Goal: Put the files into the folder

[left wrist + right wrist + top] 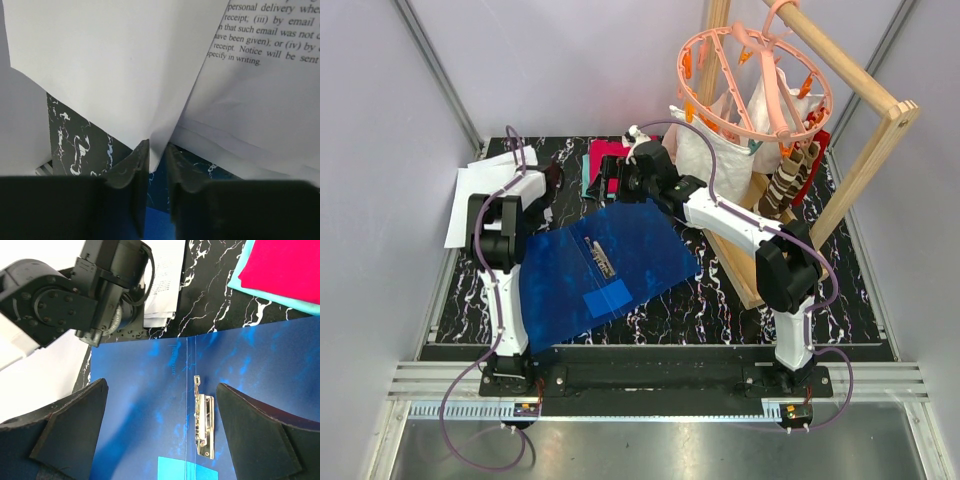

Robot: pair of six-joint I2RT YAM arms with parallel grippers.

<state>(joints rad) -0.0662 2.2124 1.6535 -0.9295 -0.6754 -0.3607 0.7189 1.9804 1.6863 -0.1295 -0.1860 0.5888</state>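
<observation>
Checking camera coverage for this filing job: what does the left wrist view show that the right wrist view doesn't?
Only left wrist: a corner of the files between the fingers of the left end effector, with legible print. Only right wrist: the metal clip, red and teal clothes, the left arm. Both: files, blue folder, marbled table.
</observation>
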